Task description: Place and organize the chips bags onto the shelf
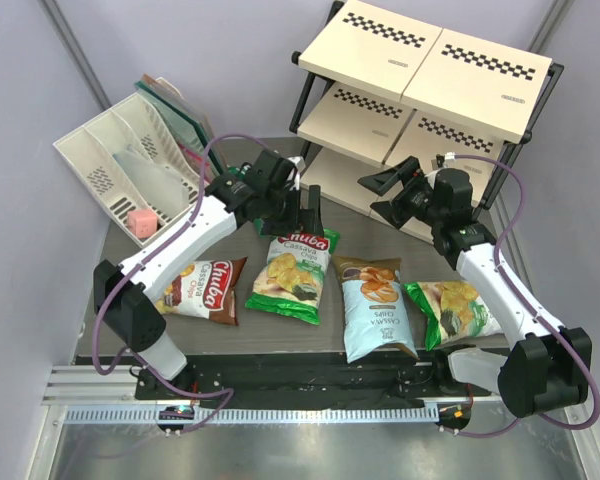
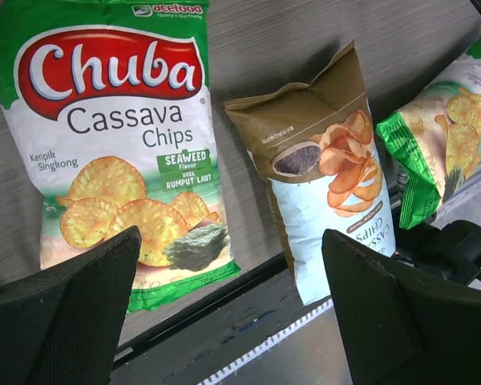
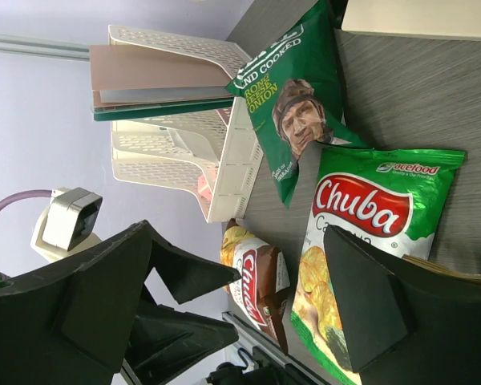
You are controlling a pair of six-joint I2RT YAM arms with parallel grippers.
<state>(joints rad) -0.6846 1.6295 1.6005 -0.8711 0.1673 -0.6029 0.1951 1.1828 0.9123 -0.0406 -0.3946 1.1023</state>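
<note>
From my remote seat the biggest thing I see is the grey surface, and at its back right stands the shelf, three tiers of cream boards with checkered strips in a black frame. All its boards that I can see are bare. Well to the left of the shelf a white slotted organizer leans at the surface's edge.

Four chips bags lie flat on the surface in front of the shelf, on the side toward the arm bases. The light blue bag lies before the shelf's middle. The green seaweed bag is before its left end. The second green-and-white bag is before its right end, partly under my right arm. The dark brown Chuba bag lies farthest from the shelf, off to the left. My right wrist view also shows a dark green bag beside the organizer.

My left fingers are spread wide and hold nothing. They hang just left of the shelf's lowest tier, above the seaweed bag's top edge. My right fingers are also wide apart and empty, close in front of the shelf's lower tiers and pointing left.

A small pink cube sits in the organizer, far left of the shelf.
</note>
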